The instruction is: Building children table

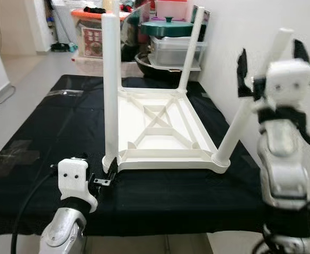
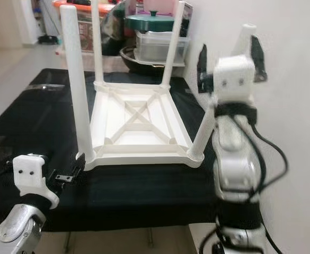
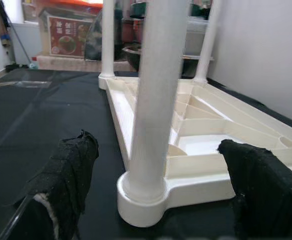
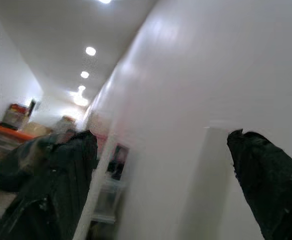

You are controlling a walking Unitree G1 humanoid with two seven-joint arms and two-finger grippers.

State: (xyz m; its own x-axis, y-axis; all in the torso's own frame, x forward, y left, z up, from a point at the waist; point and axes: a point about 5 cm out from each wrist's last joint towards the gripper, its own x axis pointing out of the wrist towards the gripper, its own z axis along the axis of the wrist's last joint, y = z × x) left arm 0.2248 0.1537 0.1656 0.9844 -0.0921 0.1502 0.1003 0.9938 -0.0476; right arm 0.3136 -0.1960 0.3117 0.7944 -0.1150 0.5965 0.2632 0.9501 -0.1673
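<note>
An upturned white plastic children's table (image 1: 160,129) lies on the black-draped worktop (image 1: 43,132). Its tilted near-right leg (image 1: 239,119) rises between the right tool's (image 1: 271,61) wide-open fingers. The left tool (image 3: 160,170), also spread wide, flanks the upright near-left leg (image 3: 155,100) at its socket.

White table (image 1: 160,132) — upturned, legs up

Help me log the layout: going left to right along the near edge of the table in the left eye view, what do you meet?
left gripper → near-left table leg → near-right table leg → right gripper.
</note>
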